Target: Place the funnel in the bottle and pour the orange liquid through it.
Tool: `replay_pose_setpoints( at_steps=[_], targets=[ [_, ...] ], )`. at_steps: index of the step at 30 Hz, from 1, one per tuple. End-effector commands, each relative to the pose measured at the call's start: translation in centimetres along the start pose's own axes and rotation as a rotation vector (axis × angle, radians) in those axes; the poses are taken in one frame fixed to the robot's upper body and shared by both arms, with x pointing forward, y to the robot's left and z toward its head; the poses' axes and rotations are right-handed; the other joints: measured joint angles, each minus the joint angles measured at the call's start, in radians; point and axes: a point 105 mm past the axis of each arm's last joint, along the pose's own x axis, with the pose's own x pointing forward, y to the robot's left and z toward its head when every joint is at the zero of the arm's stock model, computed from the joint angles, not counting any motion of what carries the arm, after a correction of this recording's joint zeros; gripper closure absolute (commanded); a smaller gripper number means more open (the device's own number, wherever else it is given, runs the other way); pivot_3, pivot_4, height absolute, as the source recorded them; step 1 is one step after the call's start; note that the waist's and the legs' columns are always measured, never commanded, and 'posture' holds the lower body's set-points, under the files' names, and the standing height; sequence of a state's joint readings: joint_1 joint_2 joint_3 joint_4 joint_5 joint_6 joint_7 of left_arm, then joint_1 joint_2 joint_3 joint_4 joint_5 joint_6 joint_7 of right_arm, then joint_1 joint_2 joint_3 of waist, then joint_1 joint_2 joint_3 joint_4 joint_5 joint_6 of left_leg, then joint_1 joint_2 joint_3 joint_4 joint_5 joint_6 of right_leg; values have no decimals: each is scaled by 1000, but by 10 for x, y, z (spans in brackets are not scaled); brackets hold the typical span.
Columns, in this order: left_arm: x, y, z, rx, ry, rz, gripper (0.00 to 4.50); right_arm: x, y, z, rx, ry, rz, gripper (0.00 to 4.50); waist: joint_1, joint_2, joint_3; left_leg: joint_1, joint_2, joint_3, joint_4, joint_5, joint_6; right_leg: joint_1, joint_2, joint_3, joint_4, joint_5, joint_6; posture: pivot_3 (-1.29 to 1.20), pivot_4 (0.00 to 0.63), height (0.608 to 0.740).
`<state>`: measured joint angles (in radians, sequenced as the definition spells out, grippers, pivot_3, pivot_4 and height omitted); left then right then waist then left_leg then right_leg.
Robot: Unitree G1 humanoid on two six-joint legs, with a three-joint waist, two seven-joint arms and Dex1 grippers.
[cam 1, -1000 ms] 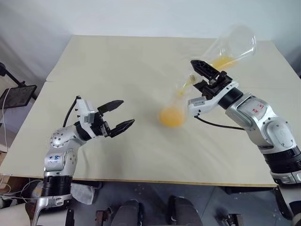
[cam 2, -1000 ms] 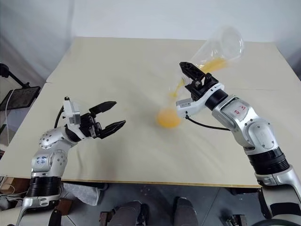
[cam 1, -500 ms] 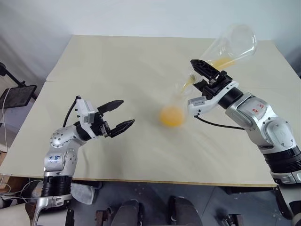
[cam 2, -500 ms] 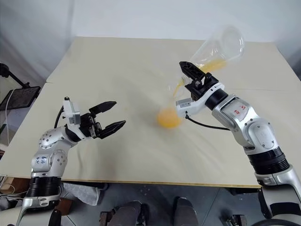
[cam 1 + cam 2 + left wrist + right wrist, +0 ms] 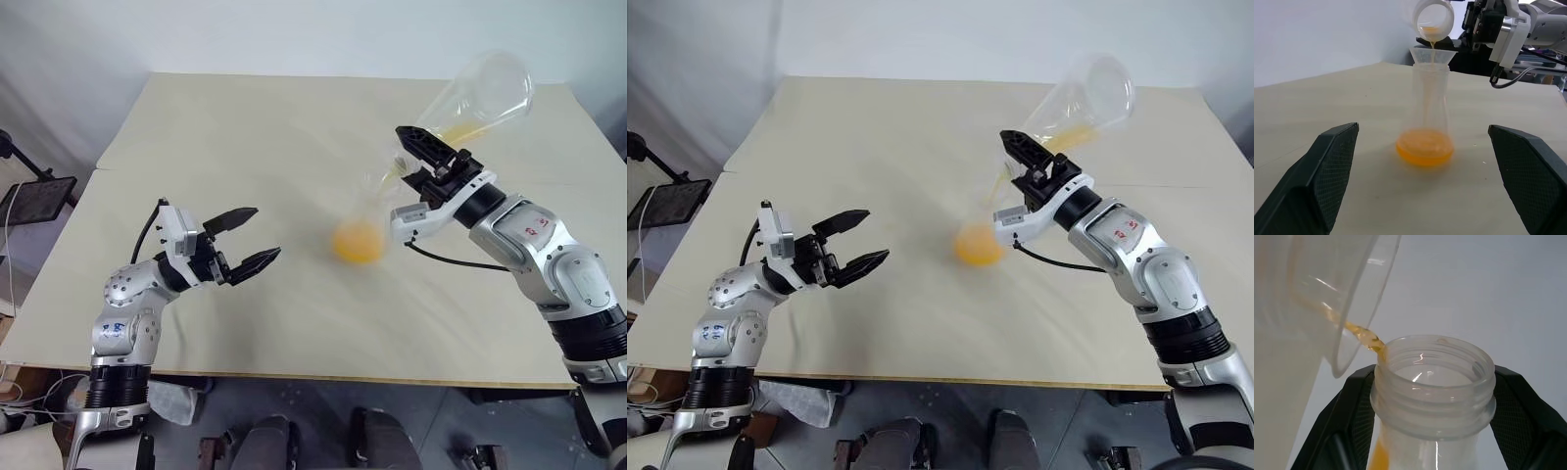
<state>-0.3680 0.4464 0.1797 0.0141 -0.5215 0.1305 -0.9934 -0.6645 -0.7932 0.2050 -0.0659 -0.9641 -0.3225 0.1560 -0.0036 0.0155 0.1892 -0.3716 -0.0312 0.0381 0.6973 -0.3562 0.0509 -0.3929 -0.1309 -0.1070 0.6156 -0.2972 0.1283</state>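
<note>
Fingers on the right (image 5: pixel 426 145) clamp the neck of a tilted vessel (image 5: pixel 490 88) at the bottle's (image 5: pixel 1430 103) 1 o'clock. Liquid (image 5: pixel 1425 149) streams through the funnel (image 5: pixel 1432 54) seated in its neck, mid-surface (image 5: pixel 245 127). Pouring looks nearly done; next, tip the vessel upright. Left fingers (image 5: pixel 235 217) gape empty at the bottle's 9 o'clock.

R end effector (image 5: pixel 1021 157) grips tilted flask (image 5: pixel 1080 103), orange liquid (image 5: pixel 999 181) streaming into bottle (image 5: pixel 982 230); L end effector (image 5: pixel 860 240) open.
</note>
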Motion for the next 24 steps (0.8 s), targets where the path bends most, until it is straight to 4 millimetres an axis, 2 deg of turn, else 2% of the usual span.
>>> replay_pose_setpoints(
  at_steps=[1, 24],
  targets=[
    [-1, -2, 11, 38, -34, -2, 0, 1, -19, -4, -21, 3, -68, 1693, 0, 0, 0, 0, 0, 0, 0, 0, 0, 0, 0, 0, 0, 0, 0, 0, 150, 740],
    [0, 0, 11, 44, -48, 18, 0, 1, -20, -7, -40, 5, -68, 1693, 0, 0, 0, 0, 0, 0, 0, 0, 0, 0, 0, 0, -1, 0, 0, 0, 150, 740]
  ],
)
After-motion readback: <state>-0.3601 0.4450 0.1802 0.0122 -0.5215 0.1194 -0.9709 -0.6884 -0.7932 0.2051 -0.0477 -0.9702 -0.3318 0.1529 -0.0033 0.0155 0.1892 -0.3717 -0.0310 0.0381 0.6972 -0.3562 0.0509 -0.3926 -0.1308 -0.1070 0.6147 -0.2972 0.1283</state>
